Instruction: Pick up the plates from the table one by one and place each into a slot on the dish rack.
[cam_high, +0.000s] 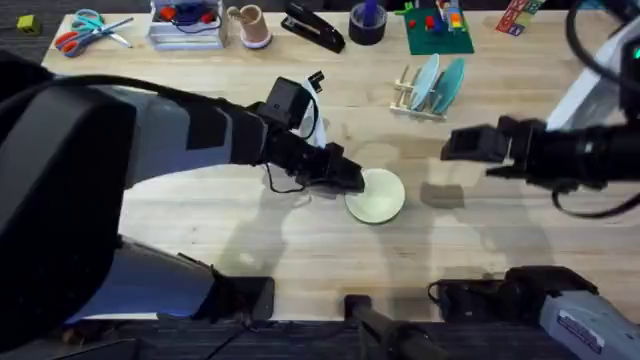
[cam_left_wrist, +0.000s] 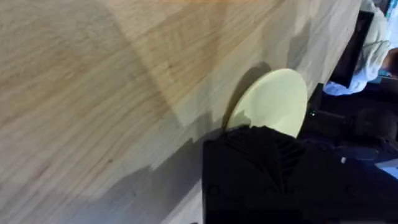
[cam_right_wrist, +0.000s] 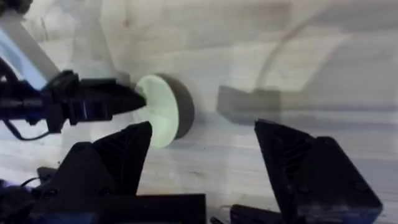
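Plate (cam_high: 378, 195), cream-yellow, near mid-desk, gripped at its left rim by left tool (cam_high: 352, 182); fingers closed on the edge, so far as overhead and right wrist views tell. Seems slightly tipped, far edge perhaps resting on desk (cam_high: 200, 250); cannot tell for certain whether fully lifted

Outward from left tool: right tool (cam_high: 462, 144) hovering to the right of the plate and apart from it, fingers (cam_right_wrist: 118, 152) spread wide, holding nothing. Farther back, rack (cam_high: 412, 92) with a light blue plate (cam_high: 426, 82) and a teal plate (cam_high: 450, 82) standing upright in its slots. Along the rear edge, clutter off-task: scissors (cam_high: 85, 30), stapler (cam_high: 315, 28), mug (cam_high: 250, 25)

Handling, as judgement: thin, rigid, light, likely smooth and a bit slippery; no give at the rim, so a pinch across the edge is the sensible hold, well onto the lip rather than at its very tip. Held by one rim only, liable to swing or slip if moved fast. Probably hard plastic or ceramic; if the latter, chips on a drop. Next: left tool keeps the plate where it is while right tool comes in to its right rim
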